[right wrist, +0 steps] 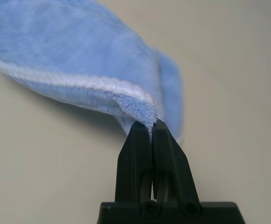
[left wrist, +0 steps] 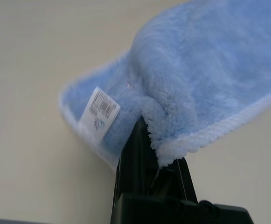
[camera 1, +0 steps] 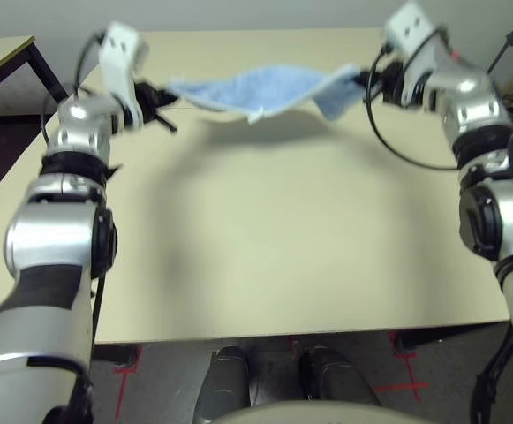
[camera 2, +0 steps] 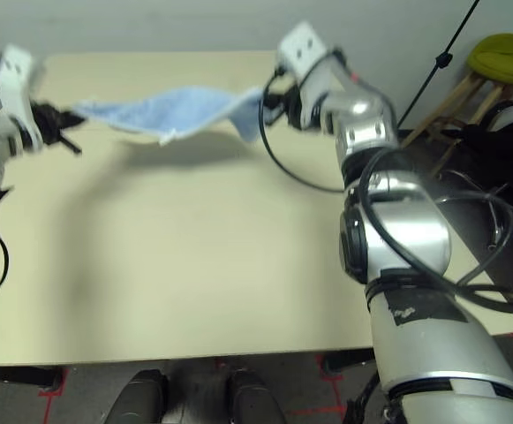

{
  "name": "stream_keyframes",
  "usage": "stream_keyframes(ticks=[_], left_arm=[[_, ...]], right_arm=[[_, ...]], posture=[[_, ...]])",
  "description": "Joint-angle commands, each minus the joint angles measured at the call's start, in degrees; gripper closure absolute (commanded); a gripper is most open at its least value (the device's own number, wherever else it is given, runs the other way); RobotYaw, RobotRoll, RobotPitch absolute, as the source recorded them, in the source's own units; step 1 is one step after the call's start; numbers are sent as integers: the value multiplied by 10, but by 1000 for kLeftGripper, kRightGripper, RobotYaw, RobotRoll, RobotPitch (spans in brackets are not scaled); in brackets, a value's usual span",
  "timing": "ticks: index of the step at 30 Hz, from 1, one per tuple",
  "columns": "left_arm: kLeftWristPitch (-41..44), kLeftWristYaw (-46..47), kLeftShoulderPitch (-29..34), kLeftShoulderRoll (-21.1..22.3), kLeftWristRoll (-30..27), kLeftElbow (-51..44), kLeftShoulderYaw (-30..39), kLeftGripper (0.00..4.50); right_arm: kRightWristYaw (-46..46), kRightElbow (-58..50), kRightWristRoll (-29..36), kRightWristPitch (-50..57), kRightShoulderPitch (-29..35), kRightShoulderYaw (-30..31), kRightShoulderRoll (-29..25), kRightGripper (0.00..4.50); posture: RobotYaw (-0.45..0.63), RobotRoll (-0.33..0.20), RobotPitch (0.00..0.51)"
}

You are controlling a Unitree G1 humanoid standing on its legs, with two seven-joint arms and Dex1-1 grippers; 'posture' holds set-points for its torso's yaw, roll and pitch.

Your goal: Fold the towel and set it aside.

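Note:
The light-blue towel (camera 1: 256,88) hangs stretched in the air above the far part of the table, sagging in the middle and casting a shadow below. My left gripper (camera 1: 162,95) is shut on its left corner, and my right gripper (camera 1: 362,81) is shut on its right corner. Up close in the left wrist view, the towel (left wrist: 196,79) shows its white label (left wrist: 99,110) beside my black fingers (left wrist: 137,158). The right wrist view has the white-edged hem of the towel (right wrist: 79,56) pinched between my fingertips (right wrist: 148,128).
The beige table (camera 1: 282,256) spreads wide beneath the towel. A dark-framed table corner (camera 1: 9,57) stands at the far left. Off the right side are a wooden stool with a yellow-green cushion (camera 2: 503,55) and black cables (camera 2: 468,212).

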Motion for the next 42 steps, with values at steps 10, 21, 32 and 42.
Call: stream_keyframes(ticks=[10,21,32,42], left_arm=[[142,-46,170,28,-40,-207,31,4493],[226,-114,237,61,-69,-333,19,4493],[262,-285,373,185,-96,-515,-23,4493],[212,-404,397,286,-130,-594,-58,4493]], right_arm=[[59,-70,-14,57,100,36,-13,4500],[92,-138,-5,90,131,41,-18,4500],[291,-476,39,210,298,88,-127,4500],[372,-641,97,297,361,102,-216,4500]], posture=[[89,0,134],[85,0,135],[90,0,140],[87,0,142]])
